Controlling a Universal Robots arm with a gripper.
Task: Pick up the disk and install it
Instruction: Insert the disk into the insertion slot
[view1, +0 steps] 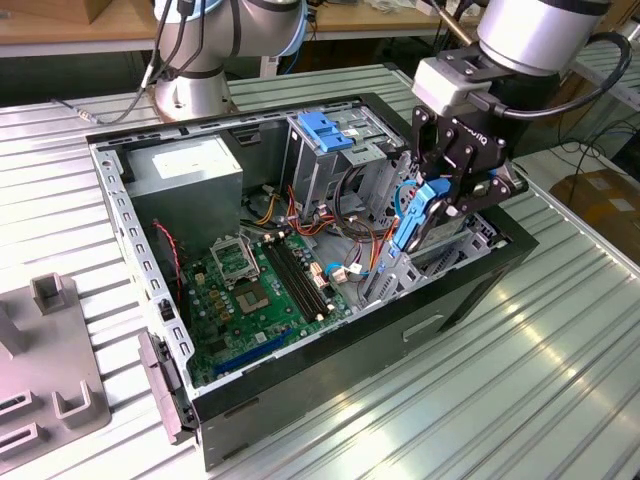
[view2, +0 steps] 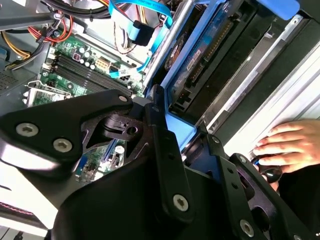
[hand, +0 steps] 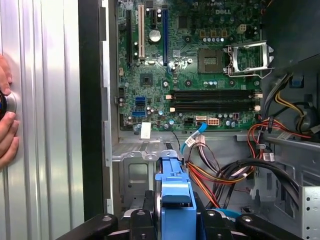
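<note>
One thing hangs in your claw in the exterior view: the disk, clamped on edge by its blue bracket and tilted over the bay at the exterior view's right end of the open computer case, which sits on the ribbed surface.

In the second wrist view the disk's connector side lies close beside a silver bay rail. A person's hand rests on the surface just outside the case, so mind it.

In the first wrist view the bracket sits centred in the claw, with orange and black cables just beside it and the motherboard beyond.

My judgement: hold the disk square to the rail, go slowly, and let no cable get trapped underneath.
</note>
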